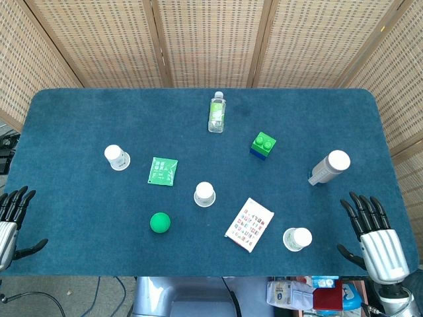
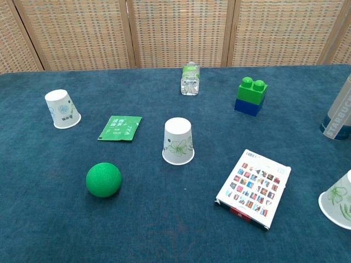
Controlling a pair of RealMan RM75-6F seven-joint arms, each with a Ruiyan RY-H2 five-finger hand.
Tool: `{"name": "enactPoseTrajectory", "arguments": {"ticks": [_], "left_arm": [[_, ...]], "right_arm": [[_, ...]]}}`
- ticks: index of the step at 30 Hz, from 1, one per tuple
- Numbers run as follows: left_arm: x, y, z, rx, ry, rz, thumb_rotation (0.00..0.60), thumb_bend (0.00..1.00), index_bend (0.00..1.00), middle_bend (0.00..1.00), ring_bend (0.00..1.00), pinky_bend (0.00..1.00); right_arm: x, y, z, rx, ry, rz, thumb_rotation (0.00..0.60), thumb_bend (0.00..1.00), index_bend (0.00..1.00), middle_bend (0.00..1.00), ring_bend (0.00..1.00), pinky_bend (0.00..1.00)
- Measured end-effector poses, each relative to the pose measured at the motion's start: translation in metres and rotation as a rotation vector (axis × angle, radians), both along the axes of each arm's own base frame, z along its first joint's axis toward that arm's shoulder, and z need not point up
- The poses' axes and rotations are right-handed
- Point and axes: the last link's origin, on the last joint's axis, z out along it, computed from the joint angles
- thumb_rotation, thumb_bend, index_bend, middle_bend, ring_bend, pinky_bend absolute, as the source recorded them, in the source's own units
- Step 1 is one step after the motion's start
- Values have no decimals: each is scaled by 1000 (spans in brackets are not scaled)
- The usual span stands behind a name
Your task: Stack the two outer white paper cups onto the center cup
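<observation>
Head view shows three white paper cups standing upside down on the blue table [image 1: 79, 125], none stacked. Taking the center cup [image 1: 205, 194] as the reference: the left cup [image 1: 117, 157] stands well apart from it, farther from the robot and toward the left hand's side; the right cup [image 1: 297, 238] stands well apart on the opposite side, nearer the robot's edge of the table.

The left hand [image 1: 12, 218] sits at the table's near corner, fingers apart and extended, holding nothing. It is well apart from the left cup and farther still from the center cup. The right hand [image 1: 373, 234] sits at the opposite near corner, fingers spread and pointing away from the robot, holding nothing. The right cup is near it, on the side toward the center cup, not touching.

Other items, relative to the center cup: a green ball [image 1: 160, 222] near it, toward the left hand; a green sachet [image 1: 162, 171] between it and the left cup; a picture card box [image 1: 250, 224] between it and the right cup; a clear bottle [image 1: 217, 111] and a green-and-blue block [image 1: 263, 145] beyond it; a tall tumbler [image 1: 328, 168] beyond the right cup.

Chest view shows neither hand.
</observation>
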Motion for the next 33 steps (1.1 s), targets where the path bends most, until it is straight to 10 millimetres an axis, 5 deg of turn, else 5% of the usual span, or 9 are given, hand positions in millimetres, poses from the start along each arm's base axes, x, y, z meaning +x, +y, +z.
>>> {"name": "enactPoseTrajectory", "arguments": {"ticks": [16,26,33], "left_arm": [[2,14,0,-15,1,-10,600,133,0,0,0,0],[16,111,6,-92,27,-69,600,133,0,0,0,0],[29,179,-21,-201,79,-49,600,133,0,0,0,6]], "right_arm": [[-2,-2,-2,19,1,-25,600,0,0,0,0,0],[-7,-11,2,2,-6,-54,600,0,0,0,0,0],[-15,-20,1,3,1,-96,600,0,0,0,0,0]]}}
